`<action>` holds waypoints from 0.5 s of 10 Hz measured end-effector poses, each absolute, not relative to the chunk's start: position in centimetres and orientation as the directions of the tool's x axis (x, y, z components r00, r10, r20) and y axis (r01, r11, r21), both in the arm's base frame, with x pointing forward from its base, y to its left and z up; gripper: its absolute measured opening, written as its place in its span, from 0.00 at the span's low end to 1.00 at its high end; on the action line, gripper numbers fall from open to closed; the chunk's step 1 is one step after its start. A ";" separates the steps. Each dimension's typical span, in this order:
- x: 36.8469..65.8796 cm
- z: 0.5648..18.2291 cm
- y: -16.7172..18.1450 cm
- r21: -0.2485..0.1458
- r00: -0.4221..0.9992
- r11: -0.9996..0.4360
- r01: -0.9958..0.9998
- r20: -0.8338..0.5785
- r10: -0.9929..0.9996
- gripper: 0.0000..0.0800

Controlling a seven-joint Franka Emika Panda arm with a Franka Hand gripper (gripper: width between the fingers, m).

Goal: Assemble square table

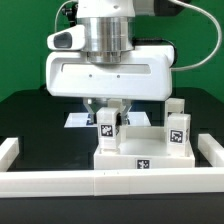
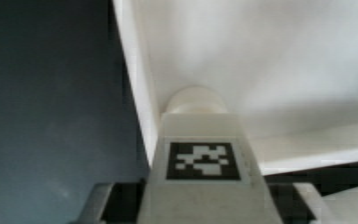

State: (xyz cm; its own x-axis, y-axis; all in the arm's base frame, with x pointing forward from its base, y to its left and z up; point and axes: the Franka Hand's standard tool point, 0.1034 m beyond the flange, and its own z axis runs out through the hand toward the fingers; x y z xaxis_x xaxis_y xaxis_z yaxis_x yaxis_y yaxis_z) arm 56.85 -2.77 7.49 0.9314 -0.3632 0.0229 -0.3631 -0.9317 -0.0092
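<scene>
Pincer (image 1: 107, 118) pinches a tagged leg (image 1: 106, 125) upright over the square tabletop (image 1: 135, 158), probably to seat it near the slab's seven-o'clock corner, while the slab rests on the dark surface (image 1: 25, 115) against the white border rail (image 1: 100, 184), and another leg (image 1: 178, 130) waits at three o'clock.

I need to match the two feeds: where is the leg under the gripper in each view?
Exterior view: the leg stands upright between the gripper fingers, above the square tabletop.
Wrist view: the same leg fills the centre, tag facing the camera.
Shared landmark: the tabletop's white surface.
</scene>
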 end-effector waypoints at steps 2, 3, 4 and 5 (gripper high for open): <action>56.8 7.5 -2.3 -0.014 0.827 -0.827 -0.562 0.019 -0.562 0.37; 56.8 7.4 -2.2 -0.025 0.742 -0.742 -0.670 0.012 -0.670 0.37; 56.9 7.4 -2.2 -0.037 0.657 -0.657 -0.753 0.003 -0.754 0.37; 57.0 7.3 -2.1 -0.040 0.570 -0.570 -0.821 -0.004 -0.821 0.37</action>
